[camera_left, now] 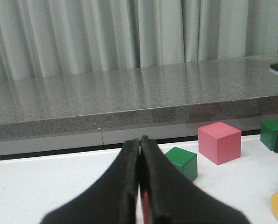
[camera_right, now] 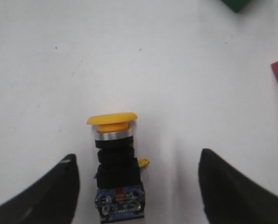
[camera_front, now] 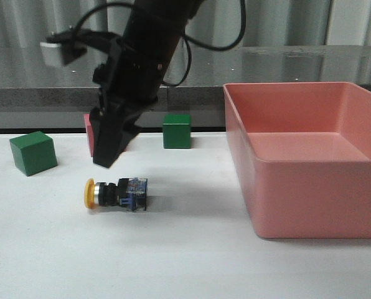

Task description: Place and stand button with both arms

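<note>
Between the spread fingers of the right claw (camera_right: 136, 186), just below it, the button (camera_front: 116, 194) lies sideways on the surface (camera_front: 185, 261), long axis running along the gap, while the left claw (camera_left: 140, 186) sits closed farther off.

You get even, soft light from above in all views, with no hard glare. The button (camera_front: 116, 194) throws only a faint shadow to its right on the table (camera_front: 173, 261). The grey counter (camera_left: 129, 93) shows pale reflections of the curtain. The close gripper fingers (camera_left: 129, 186) look blurred, and the front view is slightly grainy.
</note>
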